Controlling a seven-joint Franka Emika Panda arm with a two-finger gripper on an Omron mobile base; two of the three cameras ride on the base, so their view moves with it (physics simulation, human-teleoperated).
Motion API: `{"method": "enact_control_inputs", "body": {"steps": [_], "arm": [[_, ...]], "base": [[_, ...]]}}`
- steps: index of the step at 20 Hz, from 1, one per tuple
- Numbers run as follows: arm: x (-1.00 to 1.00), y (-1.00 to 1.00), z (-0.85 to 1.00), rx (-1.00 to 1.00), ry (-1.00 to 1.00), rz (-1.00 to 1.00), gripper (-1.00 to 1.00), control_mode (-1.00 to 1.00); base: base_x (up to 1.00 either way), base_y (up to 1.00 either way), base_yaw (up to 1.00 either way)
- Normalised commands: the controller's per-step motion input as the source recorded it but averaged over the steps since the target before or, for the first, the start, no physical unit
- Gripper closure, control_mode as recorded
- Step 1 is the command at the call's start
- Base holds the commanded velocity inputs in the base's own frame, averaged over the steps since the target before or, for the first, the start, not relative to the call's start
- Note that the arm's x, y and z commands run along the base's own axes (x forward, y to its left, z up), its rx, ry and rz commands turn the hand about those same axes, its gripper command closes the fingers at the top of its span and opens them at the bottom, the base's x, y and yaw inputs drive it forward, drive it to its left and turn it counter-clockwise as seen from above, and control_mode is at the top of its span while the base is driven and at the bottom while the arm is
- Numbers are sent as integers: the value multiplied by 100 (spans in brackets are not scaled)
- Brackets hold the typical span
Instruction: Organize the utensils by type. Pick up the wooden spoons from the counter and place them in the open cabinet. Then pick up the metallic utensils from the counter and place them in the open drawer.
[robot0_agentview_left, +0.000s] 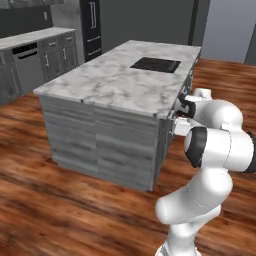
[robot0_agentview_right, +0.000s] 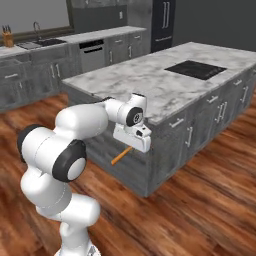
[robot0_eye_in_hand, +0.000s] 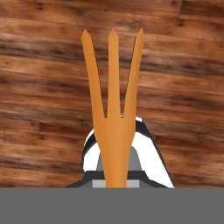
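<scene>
Gripper (robot0_agentview_right: 131, 146) nearly closed, clamped on an orange three-tined fork (robot0_eye_in_hand: 113, 109), tines toward twelve o'clock in the hand view, wooden floor (robot0_eye_in_hand: 183, 87) beyond, marble counter (robot0_agentview_right: 150, 80) beside the hand.

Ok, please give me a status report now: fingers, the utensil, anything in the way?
Gripper shut on the orange fork, tines pointing away from the hand. Held over the wood floor, beside the island counter. Nothing visible in the way.

text: none legible | labels: none | brands: none | numbers: none
</scene>
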Motion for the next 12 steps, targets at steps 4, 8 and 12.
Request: {"method": "enact_control_inputs", "body": {"steps": [4, 8, 12], "arm": [[0, 0, 0, 0, 0, 0, 100, 100], [0, 0, 0, 0, 0, 0, 100, 100], [0, 0, 0, 0, 0, 0, 100, 100]], "base": [[45, 100, 0], [43, 100, 0], [43, 100, 0]]}}
